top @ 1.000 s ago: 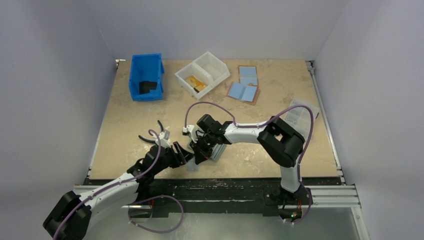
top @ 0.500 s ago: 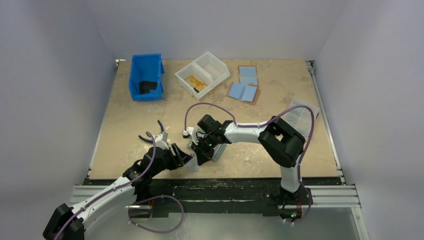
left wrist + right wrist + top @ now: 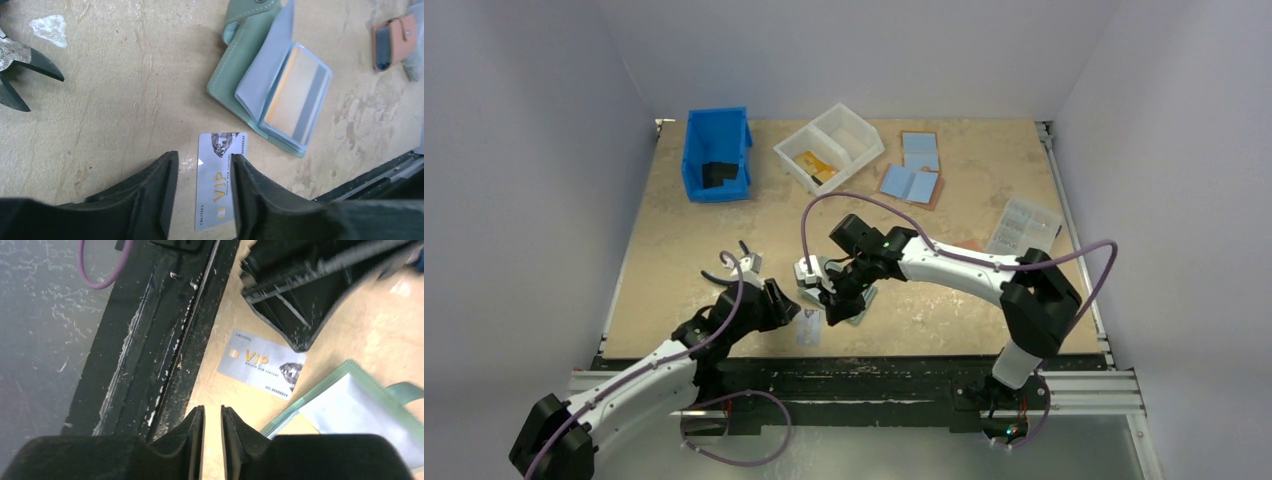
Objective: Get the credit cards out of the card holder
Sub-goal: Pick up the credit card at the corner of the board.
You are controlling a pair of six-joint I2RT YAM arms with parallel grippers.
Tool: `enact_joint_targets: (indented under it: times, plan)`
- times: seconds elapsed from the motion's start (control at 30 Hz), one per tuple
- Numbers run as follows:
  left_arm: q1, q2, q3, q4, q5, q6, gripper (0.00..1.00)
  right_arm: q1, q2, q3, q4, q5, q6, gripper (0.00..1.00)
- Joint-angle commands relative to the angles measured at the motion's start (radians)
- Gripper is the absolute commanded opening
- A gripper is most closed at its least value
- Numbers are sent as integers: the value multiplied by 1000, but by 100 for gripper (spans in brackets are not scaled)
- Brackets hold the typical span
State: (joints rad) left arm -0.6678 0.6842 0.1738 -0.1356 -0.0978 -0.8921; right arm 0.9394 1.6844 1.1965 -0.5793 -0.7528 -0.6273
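Note:
The card holder [image 3: 240,75] is a teal wallet lying open on the table, its clear sleeves fanned out. A tan-orange credit card [image 3: 295,92] with a grey stripe sits inside the top sleeve. A silver VIP credit card [image 3: 217,187] lies flat on the table beside it. My left gripper [image 3: 204,159] is open and straddles this card, whose right edge is hidden by one finger. My right gripper [image 3: 212,412] hovers near the table's front edge with a narrow gap and nothing in it, the VIP card [image 3: 260,365] and the card holder [image 3: 350,400] just beyond. From above, both grippers [image 3: 794,308] [image 3: 831,305] meet at the card holder [image 3: 858,303].
Black-handled pliers [image 3: 20,70] lie left of the left gripper. A salmon-pink wallet [image 3: 395,40] lies to the right. Farther back stand a blue bin [image 3: 717,155], a white divided bin [image 3: 829,150], flat light-blue wallets [image 3: 911,182] and a clear plastic box [image 3: 1022,225]. The black front rail [image 3: 165,340] is close.
The right arm's elbow swung out to the right and its jaws parted a little. The left gripper shifted slightly left and narrowed.

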Motion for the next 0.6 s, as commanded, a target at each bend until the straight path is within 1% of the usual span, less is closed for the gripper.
enact_joint_targets:
  times: [0.0,0.07,0.17,0.23,0.37,0.57]
  plan:
    - [7,128,60,55,-30,68,40,37,-120,-94,65,-11,-169,34]
    - [7,173,70,80,-29,88,38,68,-160,-159,110,-7,-260,47]
    - [5,224,88,93,-40,114,35,107,-178,-226,140,15,-390,56]
    - [6,248,90,106,-31,120,34,127,-163,-245,174,62,-397,58]
    - [6,277,74,137,30,99,33,175,-116,-255,251,185,-341,59]
    - [6,273,25,166,128,51,33,261,-105,-285,304,307,-362,60]
